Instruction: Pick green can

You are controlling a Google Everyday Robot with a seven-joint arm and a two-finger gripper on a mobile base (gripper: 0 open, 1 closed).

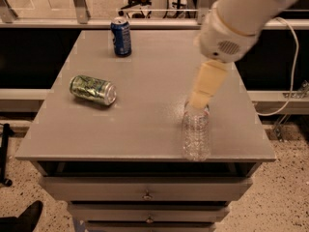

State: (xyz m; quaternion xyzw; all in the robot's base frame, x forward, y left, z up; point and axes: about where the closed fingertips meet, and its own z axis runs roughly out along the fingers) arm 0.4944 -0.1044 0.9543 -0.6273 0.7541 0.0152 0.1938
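Claw [200, 98] above water bottle [196, 135], open or closed unclear, green can [93, 90] lying sideways, green-white label, silver end

Green can [92, 90] sideways, left of gripper [199, 99]

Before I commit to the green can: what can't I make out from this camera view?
Camera view:
- Gripper, above the right of the table, hides the water bottle cap; whether they touch is unclear.
- Robot arm: cut off by top edge.
- Green can, lying on its side: left end faces away, unseen.
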